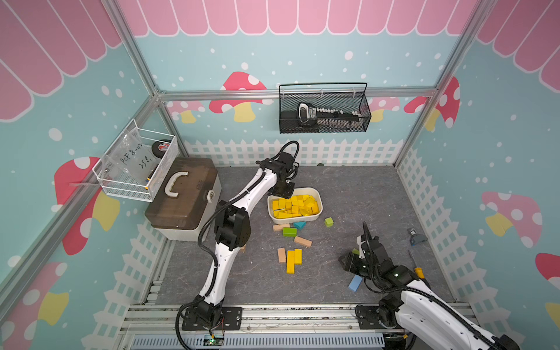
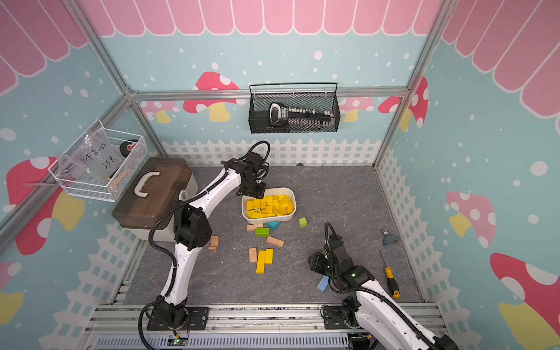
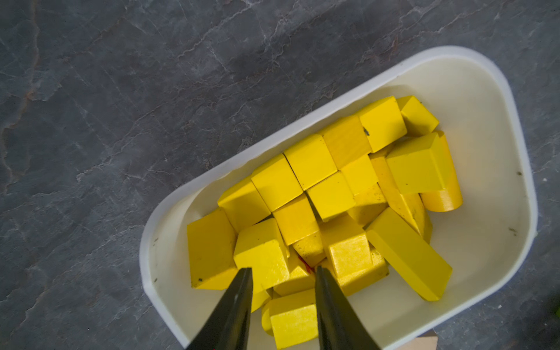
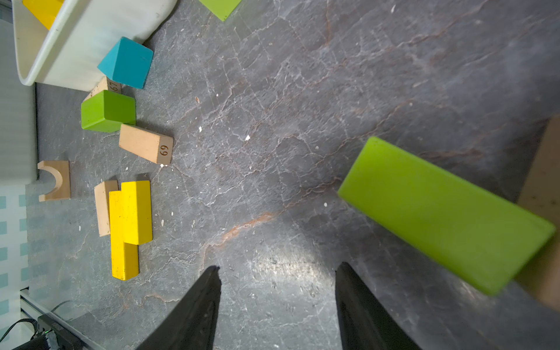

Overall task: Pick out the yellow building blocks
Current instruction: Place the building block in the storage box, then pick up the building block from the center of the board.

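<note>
Left gripper: I see my left gripper (image 3: 281, 269) hanging over the far-left corner of the white tub (image 3: 242, 157). Its black jaws stand slightly apart with nothing clamped between them, and the tips are just above the pile.
Right gripper: my right gripper (image 4: 277, 268) sits low toward the near-right part of the tabletop (image 1: 348, 188). Its jaws are apart and empty over bare surface, with a green bar (image 4: 445, 212) lying just beside them.
Yellow building blocks: most of the yellow building blocks (image 1: 295, 206) are heaped inside the tub, which stands around the middle of the tabletop, somewhat toward the far edge.
Loose yellow: I count two outside the tub, near the tabletop's middle on the tub's near side. They are a long yellow bar (image 1: 290, 262) and a shorter yellow brick (image 1: 298, 256), lying side by side and touching.
Neighbours: a tan brick (image 1: 281, 255) lies against the long bar's other side.
Between tub and pair: a green brick (image 1: 289, 232), a teal wedge (image 1: 299, 225) and a tan block marked 69 (image 4: 145, 147).
Others: a green cube (image 1: 328, 222) lies just off the tub's near-right corner, and a blue block (image 1: 355, 283) lies by my right arm.
</note>
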Controlling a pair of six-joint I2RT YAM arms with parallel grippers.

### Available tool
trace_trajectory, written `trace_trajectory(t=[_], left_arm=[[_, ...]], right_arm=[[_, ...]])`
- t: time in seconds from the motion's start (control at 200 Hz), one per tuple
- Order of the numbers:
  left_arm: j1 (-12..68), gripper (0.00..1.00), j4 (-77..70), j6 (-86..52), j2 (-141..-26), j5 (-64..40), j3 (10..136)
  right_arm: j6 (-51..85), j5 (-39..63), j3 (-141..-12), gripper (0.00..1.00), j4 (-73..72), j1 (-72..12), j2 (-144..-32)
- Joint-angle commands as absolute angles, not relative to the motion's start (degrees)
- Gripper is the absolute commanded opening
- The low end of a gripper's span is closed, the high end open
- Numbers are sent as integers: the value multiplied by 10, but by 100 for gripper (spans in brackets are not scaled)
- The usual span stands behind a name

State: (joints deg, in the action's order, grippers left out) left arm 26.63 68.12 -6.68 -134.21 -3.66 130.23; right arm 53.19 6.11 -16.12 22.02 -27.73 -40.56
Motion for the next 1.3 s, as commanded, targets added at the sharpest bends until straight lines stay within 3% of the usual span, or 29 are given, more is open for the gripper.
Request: trace_trajectory(t=[0.0,0.175,0.415,0.595,0.786,1.001,1.296], left_arm=[[268,39,670,-64,-1276,-52,1255],[288,40,619,-79,-1164,-65,1122],[362,49,522,-128,-1002,-45,893],[417,59,450,-186,-923,-53,741],[477,59,390,-277,-881,-73,615],[538,62,378,-360,-845,-42,549],[542,62,364,-395,-884,-24,526]], right_arm=[[534,66,-153,61,209,-273,-407],[536,69,-149,62,213,-272,-397],[505,80,-189,65,266,-271,-405],[484,74,-165,67,231,-271,-428],[477,89,-164,69,213,-270,-447],[481,79,-164,70,249,-269,-385],[493,65,-167,71,257,-268,-370]])
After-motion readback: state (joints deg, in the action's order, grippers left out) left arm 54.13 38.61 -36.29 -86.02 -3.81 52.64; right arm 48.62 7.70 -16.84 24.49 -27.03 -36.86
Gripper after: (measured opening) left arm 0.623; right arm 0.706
